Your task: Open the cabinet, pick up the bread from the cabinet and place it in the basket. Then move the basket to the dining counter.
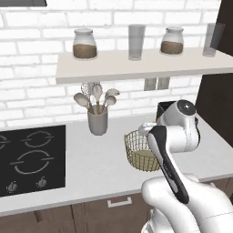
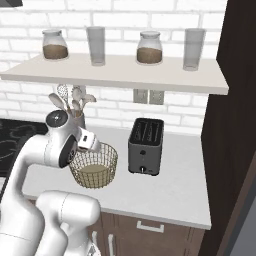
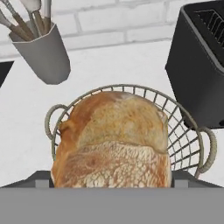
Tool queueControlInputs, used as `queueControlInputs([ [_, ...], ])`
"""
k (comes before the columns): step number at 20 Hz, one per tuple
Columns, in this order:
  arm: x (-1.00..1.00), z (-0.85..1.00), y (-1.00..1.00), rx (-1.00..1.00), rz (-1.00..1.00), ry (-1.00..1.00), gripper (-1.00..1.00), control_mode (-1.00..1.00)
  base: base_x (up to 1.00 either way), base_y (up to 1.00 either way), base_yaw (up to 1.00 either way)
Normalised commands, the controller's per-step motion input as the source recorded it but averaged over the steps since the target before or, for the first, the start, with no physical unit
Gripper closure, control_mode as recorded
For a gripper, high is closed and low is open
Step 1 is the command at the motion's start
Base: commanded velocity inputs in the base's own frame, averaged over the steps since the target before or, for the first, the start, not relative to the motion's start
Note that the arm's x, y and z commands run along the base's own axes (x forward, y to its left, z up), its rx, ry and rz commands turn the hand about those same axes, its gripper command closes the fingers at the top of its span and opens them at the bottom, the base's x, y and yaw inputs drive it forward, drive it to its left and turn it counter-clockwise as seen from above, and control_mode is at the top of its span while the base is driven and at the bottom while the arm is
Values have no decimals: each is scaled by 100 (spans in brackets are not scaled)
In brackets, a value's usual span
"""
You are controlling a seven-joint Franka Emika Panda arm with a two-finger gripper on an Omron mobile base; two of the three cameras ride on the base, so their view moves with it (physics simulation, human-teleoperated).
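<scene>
On the light counter (image 2: 180,175) below a white brick wall, the basket (image 2: 93,170) sits between the utensil cup (image 1: 98,122) and the toaster (image 2: 145,146). The bread (image 3: 113,140) hangs above the basket, held in the closed gripper (image 3: 112,181), its long axis running near to far in the hand view.

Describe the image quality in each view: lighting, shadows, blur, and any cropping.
Left base view: even, flat light, slightly soft; the arm covers part of the basket. Right base view: same soft light, with a faint shadow under the shelf. Hand view: the bread looms large and sharply textured, its bottom cropped; the toaster is cut at the frame edge.
</scene>
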Motion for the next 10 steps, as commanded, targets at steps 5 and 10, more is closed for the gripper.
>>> queueControlInputs([
  [5,34,-57,0,0,0,24,100,-100,0,0,0],
  [10,51,-43,0,0,-4,15,100,-100,0,0,0],
])
